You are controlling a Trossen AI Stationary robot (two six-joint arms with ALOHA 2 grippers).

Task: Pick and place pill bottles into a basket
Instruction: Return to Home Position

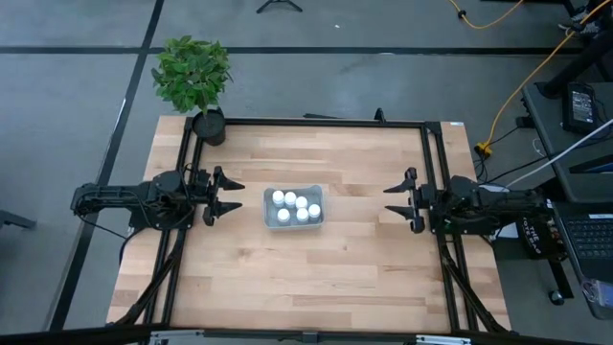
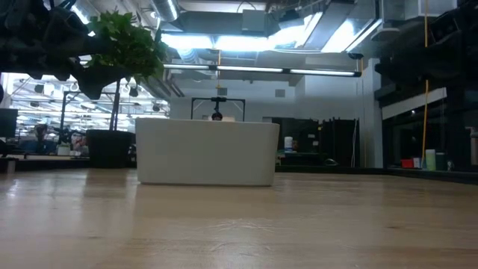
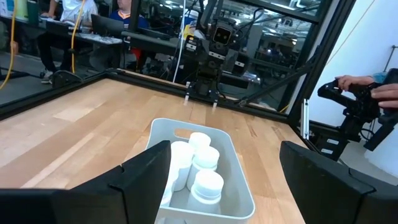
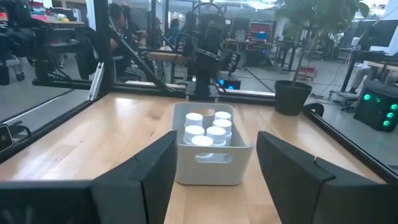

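While nothing is in transit, little stands at risk. Bottles [image 1: 290, 198]: six, upright, all inside basket [image 1: 267, 209], mid-surface [image 1: 316, 278]. Left end effector [image 1: 235, 195]: released, empty, near basket's left wall, not touching. Right end effector [image 1: 391, 200]: released, empty, well apart on the other side. Hazard (slight): a stray inward swing of the left one could nudge the basket and topple the bottles.

Robotics lab, open-plan workshop floor. Wooden bench [image 1: 287, 278] boxed in a black metal frame [image 1: 316, 122], left arm [image 1: 124, 201] and right arm [image 1: 498, 206] bolted to it. Concrete floor [image 1: 77, 96], orange cable [image 1: 484, 148], laptop [image 1: 584, 240] alongside. Strip lights [image 2: 261, 69] under bare ceiling ducts, people seated at workstations [image 3: 62, 25], green-lit equipment [image 4: 379, 109].
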